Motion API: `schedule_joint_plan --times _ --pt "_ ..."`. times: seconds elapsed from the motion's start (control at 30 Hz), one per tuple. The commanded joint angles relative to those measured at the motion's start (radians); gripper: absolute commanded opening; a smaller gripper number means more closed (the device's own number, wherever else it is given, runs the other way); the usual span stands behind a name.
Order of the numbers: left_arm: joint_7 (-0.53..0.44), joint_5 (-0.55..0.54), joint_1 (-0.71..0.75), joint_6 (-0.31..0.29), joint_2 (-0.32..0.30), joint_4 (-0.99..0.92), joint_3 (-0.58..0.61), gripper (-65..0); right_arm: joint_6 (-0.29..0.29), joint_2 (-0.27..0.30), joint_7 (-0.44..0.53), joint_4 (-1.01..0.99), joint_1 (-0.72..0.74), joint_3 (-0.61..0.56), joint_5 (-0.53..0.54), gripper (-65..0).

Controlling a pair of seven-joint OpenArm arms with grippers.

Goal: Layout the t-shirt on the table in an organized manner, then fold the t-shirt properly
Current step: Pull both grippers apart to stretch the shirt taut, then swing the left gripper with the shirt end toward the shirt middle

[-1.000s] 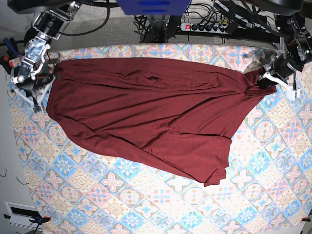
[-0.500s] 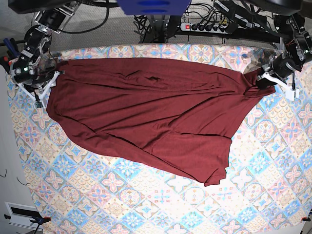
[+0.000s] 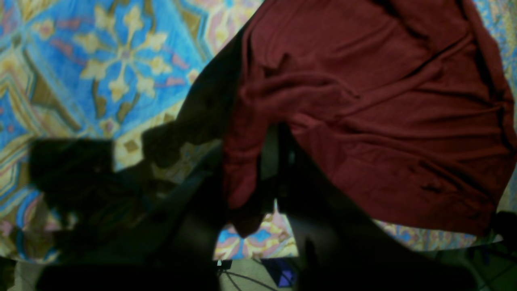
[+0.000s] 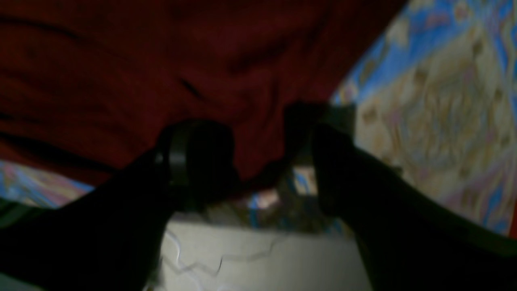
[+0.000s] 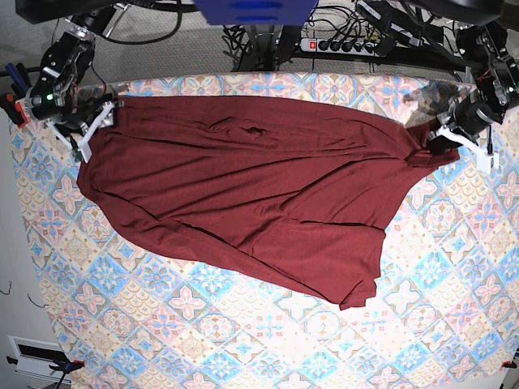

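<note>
Patterned pastel blue, pink and cream floral-tile table (image 5: 268, 340), black power strip (image 5: 345, 44) and cables along the far edge, dark maroon soft-fabric t-shirt (image 5: 243, 186) spread on top.

Shirt lies mostly flat but skewed: wide along the far side, tapering to a point toward the near side, long wrinkles across the middle. Left gripper (image 5: 442, 138) sits at one far corner of the cloth, jaws pinched shut on a bunched fold; wrist view shows the fabric (image 3: 363, 101) gathered and lifted right at the fingertips, tile visible below. Right gripper (image 5: 87, 130) is at the opposite far corner, jaws spread apart; from its own camera the shirt edge (image 4: 258, 161) hangs between the two dark fingers (image 4: 194, 157), can't tell whether either finger touches it.
</note>
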Motion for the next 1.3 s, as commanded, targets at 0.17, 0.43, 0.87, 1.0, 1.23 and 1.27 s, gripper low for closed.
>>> schedule_joint_plan --times 0.17,0.43,0.87,1.0,1.23,1.27 --pt "-0.012 -0.009 -0.002 -0.005 -0.017 0.013 -0.006 -65.0 0.000 -0.011 0.012 0.007 0.004 0.006 -0.004 -26.9" --pt "-0.012 -0.009 -0.002 -0.005 -0.020 0.013 -0.006 -65.0 0.000 -0.023 0.012 -0.054 -0.005 0.018 -0.001 -40.8" --pt "-0.012 -0.067 -0.027 -0.005 -0.017 0.021 -0.007 -65.0 0.000 -0.020 0.010 0.058 -0.018 0.095 0.002 -63.1" --pt "-0.014 -0.176 -0.039 -0.005 -0.018 0.021 -0.013 -65.0 0.000 -0.018 0.010 0.076 -0.015 0.095 -0.001 -63.1" --pt "-0.015 -0.264 -0.113 -0.005 0.014 0.041 -0.021 -65.0 0.000 -0.017 0.012 0.076 0.032 0.143 -0.004 -63.1" --pt "-0.015 -0.264 -0.123 -0.005 0.015 0.041 -0.030 -65.0 0.000 -0.017 0.012 0.076 0.045 0.150 -0.004 -63.1"
